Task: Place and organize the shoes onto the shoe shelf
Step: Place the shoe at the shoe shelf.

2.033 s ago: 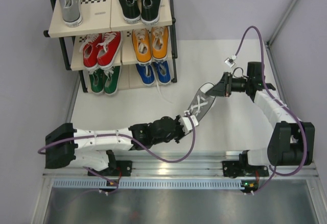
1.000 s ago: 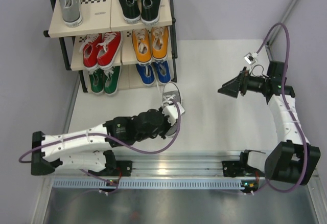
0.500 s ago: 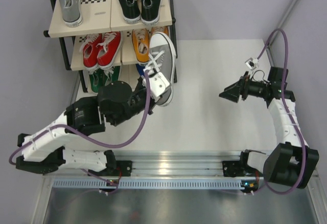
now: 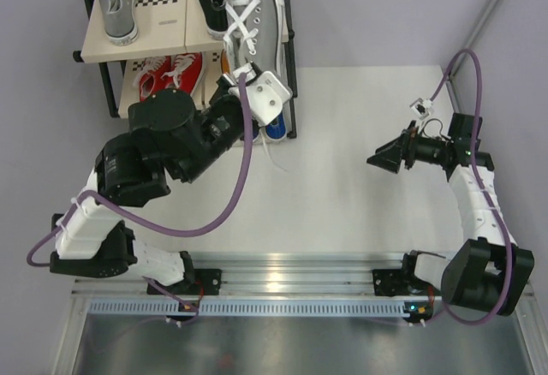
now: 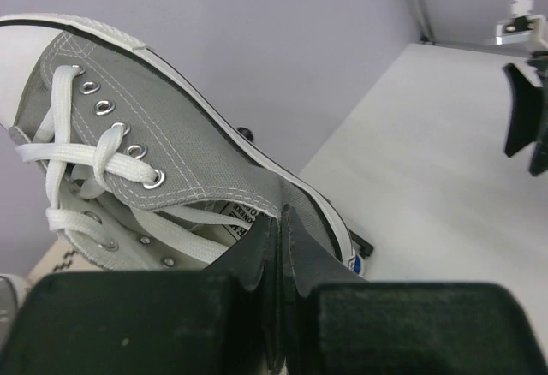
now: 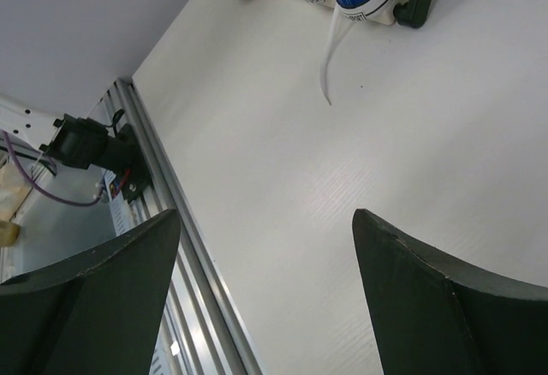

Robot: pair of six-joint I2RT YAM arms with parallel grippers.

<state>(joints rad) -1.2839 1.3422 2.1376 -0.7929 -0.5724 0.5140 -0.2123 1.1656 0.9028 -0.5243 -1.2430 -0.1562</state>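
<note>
White table (image 4: pixel 360 212), left pincer (image 5: pixel 280 229) clamped on grey shoe (image 4: pixel 247 2), now raised over shelf (image 4: pixel 167 26) top, right pincer (image 6: pixel 265 221) apart

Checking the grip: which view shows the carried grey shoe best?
Left wrist: the carried grey shoe fills the frame, its canvas pinched by the left gripper. Top external shows it smaller, over the shoe shelf; right wrist misses it.

left gripper (image 5: pixel 279 231) clamped on grey sneaker (image 5: pixel 171 148), white tabletop (image 5: pixel 428 169) beyond
</note>
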